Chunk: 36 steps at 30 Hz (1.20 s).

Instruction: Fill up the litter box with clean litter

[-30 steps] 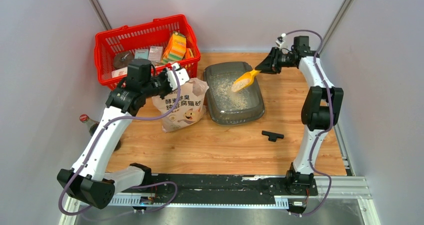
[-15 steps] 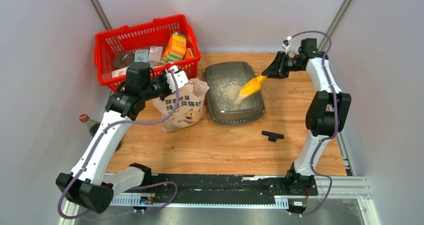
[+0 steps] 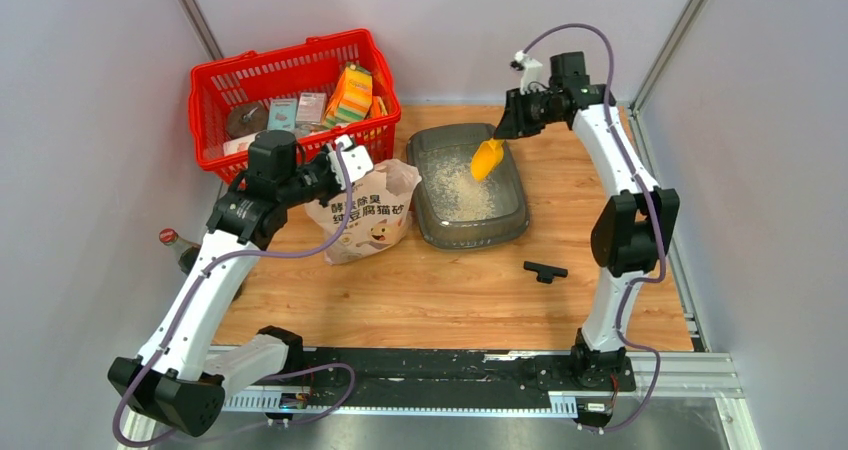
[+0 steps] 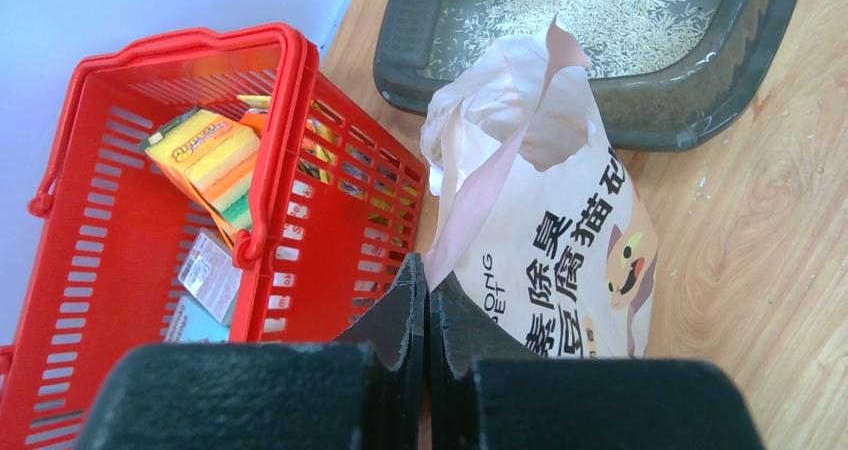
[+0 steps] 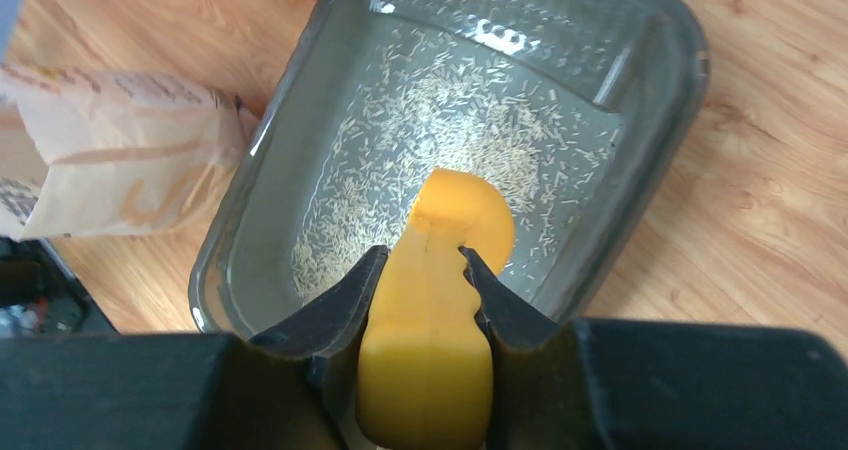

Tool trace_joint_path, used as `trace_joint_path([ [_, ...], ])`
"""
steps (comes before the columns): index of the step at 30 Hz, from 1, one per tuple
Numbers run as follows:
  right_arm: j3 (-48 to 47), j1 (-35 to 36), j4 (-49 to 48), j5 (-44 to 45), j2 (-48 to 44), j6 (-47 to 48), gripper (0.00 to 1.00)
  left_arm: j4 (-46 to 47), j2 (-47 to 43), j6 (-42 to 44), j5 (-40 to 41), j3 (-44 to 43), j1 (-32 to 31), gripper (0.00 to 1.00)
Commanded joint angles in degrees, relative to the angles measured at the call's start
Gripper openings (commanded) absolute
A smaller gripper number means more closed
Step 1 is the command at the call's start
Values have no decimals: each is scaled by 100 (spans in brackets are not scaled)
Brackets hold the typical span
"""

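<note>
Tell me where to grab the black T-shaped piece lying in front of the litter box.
Probably the long crossbar of the black T-shaped piece, taken from straight above with fingers closing across its width. It lies flat on the table, leaving no way under it from the side; its short stem points toward the arms.

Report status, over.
Left pincer shut on bag rim. Right pincer holds scoop over litter box. Litter thin inside. Nothing blocking.

Litter box [image 3: 470, 241] sits straight below the right gripper [image 3: 505, 122] with the clean litter [image 3: 458, 192] in it, and the scoop [image 3: 487, 159] hangs over its far end. Bag [image 4: 560, 260] is right in front of the left gripper [image 4: 427, 270], basket [image 4: 270, 160] off to its left, box just beyond the bag.
</note>
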<state>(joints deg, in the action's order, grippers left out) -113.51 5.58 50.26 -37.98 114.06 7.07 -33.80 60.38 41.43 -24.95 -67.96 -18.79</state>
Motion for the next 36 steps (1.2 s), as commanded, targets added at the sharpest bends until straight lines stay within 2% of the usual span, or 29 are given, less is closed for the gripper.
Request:
trace_joint_path([
  [1,505,381,-937,879,-1227,594,0,506,-255,-170,-300,-33,-46,0],
  [3,436,469,-1124,854,-1518,681,0,532,-246,-214,-344,-33,-46,0],
  [5,208,619,-975,442,-1571,638,0,567,-237,-267,-353,-33,-46,0],
  [10,-398,961,-913,-796,-1545,-442,0,682,-228,-320,-361,38,-46,0],
  [14,-505,1392,-956,-887,-1474,-970,0,726,-228,-346,-370,73,-46,0],
  [18,-505,1796,-782,-852,-1282,-804,0,699,-228,-302,-326,55,-46,0],
  [21,-461,1823,-711,-1168,-1071,-926,0,647,-237,-293,-300,29,-46,0],
  [25,-478,1964,-536,-976,-807,-795,0,577,-281,-293,-291,38,-46,0],
  [30,-549,2393,-438,-229,-491,-488,0,594,-325,-425,-282,29,-46,0],
  [33,-435,2675,-657,438,-411,-470,0,743,-351,-748,-239,29,-46,0],
  [36,-259,3008,-886,1518,-393,-435,0,1024,-378,-1144,-256,55,-46,0],
])
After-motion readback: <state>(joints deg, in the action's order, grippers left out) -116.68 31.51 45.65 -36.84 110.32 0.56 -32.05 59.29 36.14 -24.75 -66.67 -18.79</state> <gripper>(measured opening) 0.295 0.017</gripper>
